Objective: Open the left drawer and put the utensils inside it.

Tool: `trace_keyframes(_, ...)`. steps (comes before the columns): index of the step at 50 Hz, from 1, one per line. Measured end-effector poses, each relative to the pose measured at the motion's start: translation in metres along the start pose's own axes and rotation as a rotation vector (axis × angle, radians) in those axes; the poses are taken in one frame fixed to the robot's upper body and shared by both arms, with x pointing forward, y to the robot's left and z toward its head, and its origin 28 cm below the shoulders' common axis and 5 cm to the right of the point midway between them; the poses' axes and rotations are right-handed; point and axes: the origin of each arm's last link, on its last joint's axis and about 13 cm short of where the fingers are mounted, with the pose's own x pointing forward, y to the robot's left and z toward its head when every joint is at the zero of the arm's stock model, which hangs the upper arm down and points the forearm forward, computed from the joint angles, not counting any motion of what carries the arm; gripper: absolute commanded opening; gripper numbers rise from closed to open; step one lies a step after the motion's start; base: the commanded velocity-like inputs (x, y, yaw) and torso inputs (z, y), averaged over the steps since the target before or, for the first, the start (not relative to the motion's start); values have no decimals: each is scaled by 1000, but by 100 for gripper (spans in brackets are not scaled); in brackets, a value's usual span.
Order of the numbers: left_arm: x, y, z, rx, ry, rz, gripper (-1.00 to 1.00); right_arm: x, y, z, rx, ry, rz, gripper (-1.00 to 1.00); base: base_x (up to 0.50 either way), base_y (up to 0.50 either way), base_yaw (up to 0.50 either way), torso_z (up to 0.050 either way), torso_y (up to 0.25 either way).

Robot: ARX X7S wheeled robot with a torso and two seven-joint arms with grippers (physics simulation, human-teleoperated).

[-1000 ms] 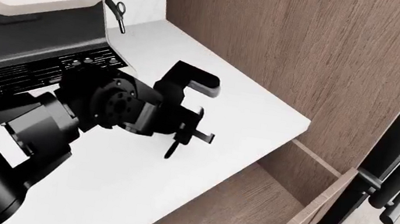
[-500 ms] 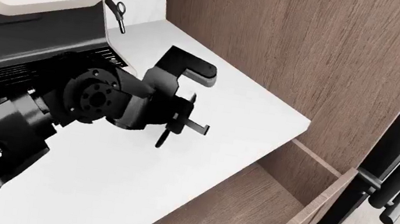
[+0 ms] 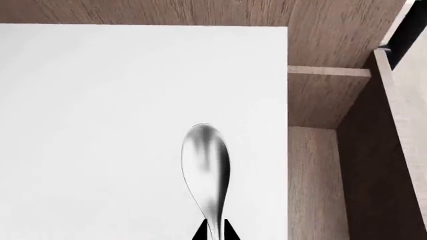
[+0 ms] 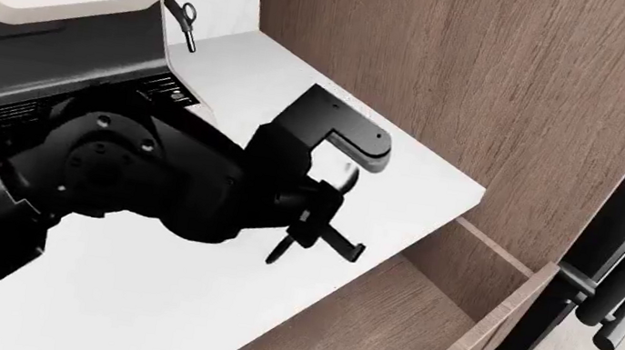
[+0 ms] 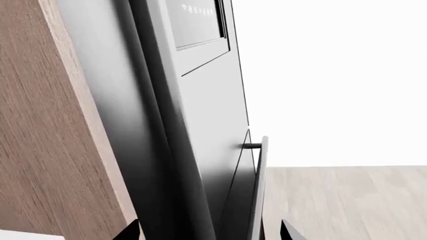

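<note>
Now my left tool [image 3: 213,233] pinches the spoon [image 3: 207,165] over the white surface [image 3: 100,125].
Beside it the drawer [image 4: 389,333] stands open; whether my right tool is spread, I cannot tell.

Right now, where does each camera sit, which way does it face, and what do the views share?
Head view: high, looking down over the white counter and open drawer; the left arm fills it.
Left wrist view: above the counter, facing the spoon in the left gripper, drawer beside.
Right wrist view: faces the black fridge; only the right gripper tips show.
Shared: head and left wrist both show counter and drawer.
</note>
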Motion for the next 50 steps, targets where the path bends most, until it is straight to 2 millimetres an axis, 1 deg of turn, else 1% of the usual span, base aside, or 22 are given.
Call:
trace_keyframes(8, 4, -18, -2, 44, 6, -44, -100, 0, -1, -1, 1, 0, -1, 100, 0, 0, 0, 0, 0)
trace_keyframes(14, 12, -30, 3, 75, 15, -68, -100, 0, -1, -1, 1, 1, -1, 100, 0, 0, 0, 0, 0)
trace_keyframes(23, 28, -42, 15, 99, 18, -95, -100, 0, -3, -3, 4, 4, -3, 100, 0, 0, 0, 0, 0)
trace_keyframes(31, 46, -54, 20, 115, 28, -121, -100, 0, -4, -4, 7, 5, -5, 100, 0, 0, 0, 0, 0)
trace_keyframes(41, 63, -63, 16, 127, 53, -146, -100, 1, -5, -4, 11, 5, -6, 100, 0, 0, 0, 0, 0)
trace_keyframes(50, 75, -64, 6, 128, 73, -143, -100, 1, -7, -6, 17, 6, -10, 100, 0, 0, 0, 0, 0)
